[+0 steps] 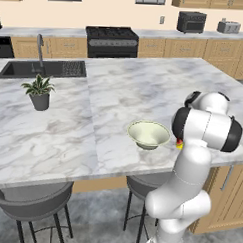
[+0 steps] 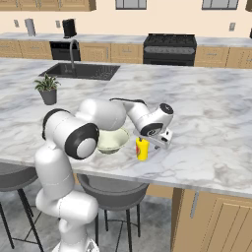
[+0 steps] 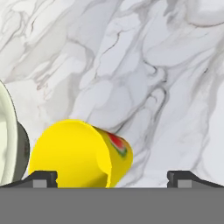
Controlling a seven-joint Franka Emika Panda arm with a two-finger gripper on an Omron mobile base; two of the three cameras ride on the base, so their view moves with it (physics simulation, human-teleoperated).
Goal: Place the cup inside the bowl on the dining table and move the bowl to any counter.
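Cup [image 3: 81,153] under lowered, wide-open tool [image 3: 113,176]

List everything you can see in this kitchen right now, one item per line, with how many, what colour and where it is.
cup: one, yellow with a red patch, upright on the dining table right of the bowl
bowl: one, pale cream-green, near the table's front edge
dining table: one, white-grey marble
plant pot: one, dark with green leaves, on the table by the sink
sink: one, dark, set into the table, with a faucet
stools: two, grey, under the table's front edge
stove: one, black, against the back wall
counter: light wood cabinets along the back wall
end effector: one, open, just above the cup
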